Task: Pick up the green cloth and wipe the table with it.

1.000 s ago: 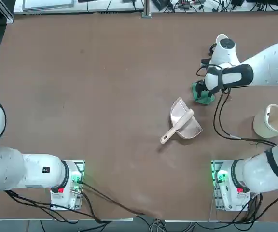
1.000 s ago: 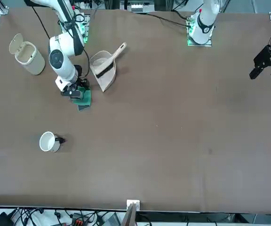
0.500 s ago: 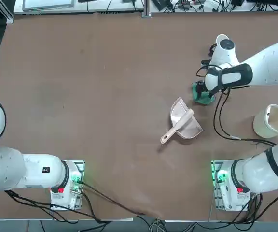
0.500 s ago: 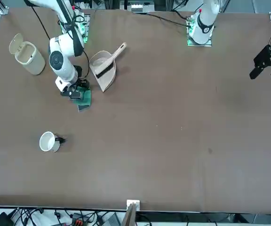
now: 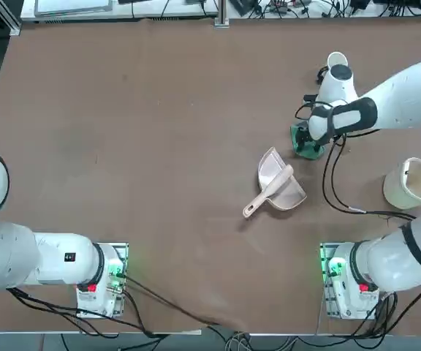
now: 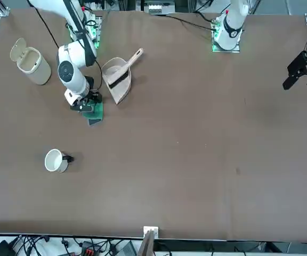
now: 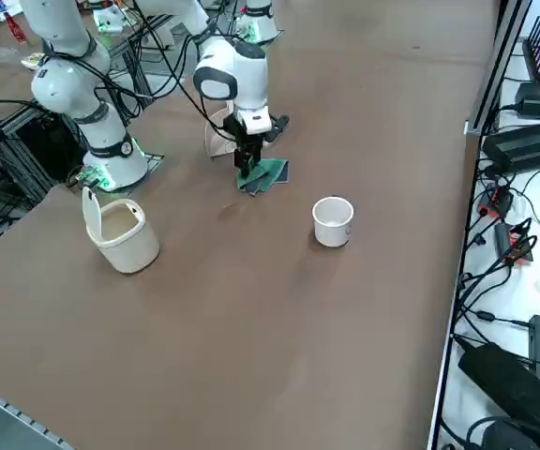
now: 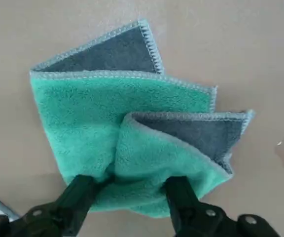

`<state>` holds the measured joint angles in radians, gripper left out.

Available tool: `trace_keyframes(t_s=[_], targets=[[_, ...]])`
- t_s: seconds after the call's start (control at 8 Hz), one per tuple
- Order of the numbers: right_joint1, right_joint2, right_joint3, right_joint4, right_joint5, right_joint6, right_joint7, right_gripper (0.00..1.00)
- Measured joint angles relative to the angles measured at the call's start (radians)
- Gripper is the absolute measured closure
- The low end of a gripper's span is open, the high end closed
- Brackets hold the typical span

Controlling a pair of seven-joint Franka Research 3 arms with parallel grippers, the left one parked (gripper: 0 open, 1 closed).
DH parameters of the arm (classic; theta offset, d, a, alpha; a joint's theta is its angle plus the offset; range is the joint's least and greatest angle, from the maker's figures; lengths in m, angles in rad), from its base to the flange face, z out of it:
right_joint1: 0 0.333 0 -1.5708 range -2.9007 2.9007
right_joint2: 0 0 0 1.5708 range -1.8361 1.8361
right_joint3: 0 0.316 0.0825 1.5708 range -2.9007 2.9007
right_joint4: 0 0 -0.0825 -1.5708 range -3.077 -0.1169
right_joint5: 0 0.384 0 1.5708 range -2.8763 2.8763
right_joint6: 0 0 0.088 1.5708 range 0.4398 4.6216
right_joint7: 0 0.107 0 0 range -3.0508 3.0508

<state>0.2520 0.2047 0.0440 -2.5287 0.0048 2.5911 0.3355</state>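
The green cloth point(image 8: 132, 123) lies folded on the brown table point(image 5: 159, 110), just beyond the dustpan. It also shows at the arm's tip in the top view point(image 5: 307, 148), the front view point(image 6: 95, 112) and the right side view point(image 7: 268, 173). My right gripper point(image 8: 129, 190) points straight down onto the cloth's edge. Its two black fingers point(image 8: 80, 190) stand apart on the fabric, with a raised fold between them. The jaws are open and the cloth rests flat, not lifted. The arm hides much of the cloth from overhead.
A pinkish-beige dustpan point(image 5: 280, 183) with its brush lies just on the robot's side of the cloth. A white lidded bin point(image 5: 413, 183) stands near the table's right edge. A white cup point(image 7: 333, 221) sits beyond the cloth. Cables trail from the arm across the table.
The right arm's wrist has shifted slightly over the cloth. The cloth, dustpan, bin and cup stay where they were.
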Motion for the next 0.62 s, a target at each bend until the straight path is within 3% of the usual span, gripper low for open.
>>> trace_keyframes(t_s=[0.38, 0.5, 0.62], targets=[[0.001, -0.002, -0.002, 0.008, 0.0, 0.0, 0.021, 0.78], [0.001, -0.006, -0.001, 0.012, 0.0, -0.001, 0.033, 0.88], [0.003, -0.01, 0.001, 0.019, 0.0, -0.001, 0.051, 0.91]])
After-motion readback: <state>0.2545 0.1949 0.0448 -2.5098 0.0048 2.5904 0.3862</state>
